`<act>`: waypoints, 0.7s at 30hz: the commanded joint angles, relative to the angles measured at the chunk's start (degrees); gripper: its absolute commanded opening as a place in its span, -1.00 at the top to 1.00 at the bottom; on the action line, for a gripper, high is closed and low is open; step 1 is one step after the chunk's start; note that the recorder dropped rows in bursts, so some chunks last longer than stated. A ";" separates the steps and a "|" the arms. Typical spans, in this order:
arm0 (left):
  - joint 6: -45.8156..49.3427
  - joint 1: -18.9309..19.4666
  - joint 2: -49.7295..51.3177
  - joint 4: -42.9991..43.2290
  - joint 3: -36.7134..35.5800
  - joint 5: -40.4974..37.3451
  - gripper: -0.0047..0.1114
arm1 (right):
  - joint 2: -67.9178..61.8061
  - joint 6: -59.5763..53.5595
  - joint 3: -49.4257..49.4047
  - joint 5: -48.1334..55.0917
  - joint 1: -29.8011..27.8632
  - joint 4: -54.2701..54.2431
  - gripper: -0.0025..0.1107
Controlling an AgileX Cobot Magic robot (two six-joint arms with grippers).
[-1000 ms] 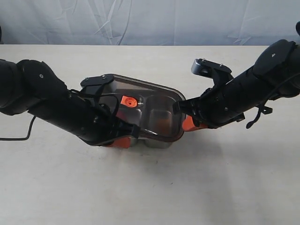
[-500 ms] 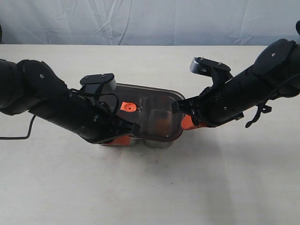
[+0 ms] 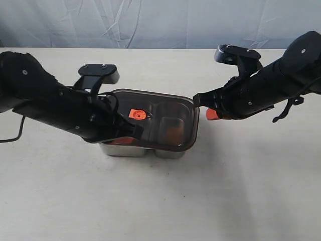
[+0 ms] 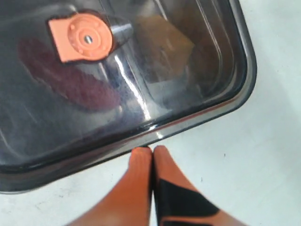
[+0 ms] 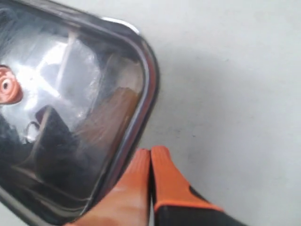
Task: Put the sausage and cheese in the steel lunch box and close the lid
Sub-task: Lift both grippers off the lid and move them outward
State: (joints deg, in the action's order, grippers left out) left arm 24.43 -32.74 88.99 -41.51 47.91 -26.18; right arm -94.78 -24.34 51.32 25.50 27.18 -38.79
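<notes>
Right up front, the tabletop (image 3: 160, 201) lies bare before the steel lunch box (image 3: 125, 150), whose shiny front wall shows beneath the lid (image 3: 160, 103). Box and lid both run their long axis left to right across the exterior view, from one arm toward the other. The lid sits on top with its orange valve tab (image 3: 137, 114) facing up.

Through the dark plastic the cheese (image 3: 173, 132) shows in the right-hand compartment. The sausage (image 4: 70, 80) is only a dim red streak on the other side of the tab, lying slantwise to the lid's edge.

The left gripper (image 4: 153, 150) has its fingers pressed together, empty, tips just beside the lid's rim. The right gripper (image 5: 150, 151) is likewise closed on nothing at the lid's right end.

I judge loading done and closing in hand. Whether the seal has seated all round cannot be told, but the next move is to withdraw both arms.

Farthest back hangs a wrinkled cloth (image 3: 160, 22).
</notes>
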 commanded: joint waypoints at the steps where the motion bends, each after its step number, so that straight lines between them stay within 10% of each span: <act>1: -0.20 4.25 -3.68 1.34 0.24 2.28 0.91 | 0.43 3.52 1.11 -0.12 -1.82 5.07 0.96; 11: -0.20 17.89 -4.06 3.44 0.24 0.97 0.91 | -5.44 3.65 5.93 0.88 -1.82 5.46 0.97; 21: -0.20 19.05 -4.06 4.44 0.24 0.48 0.91 | -10.67 6.52 12.69 5.06 -1.82 9.02 0.97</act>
State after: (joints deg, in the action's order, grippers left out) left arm 24.31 -13.86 85.32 -37.24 47.91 -25.44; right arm -104.36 -19.02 62.94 29.63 25.68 -31.88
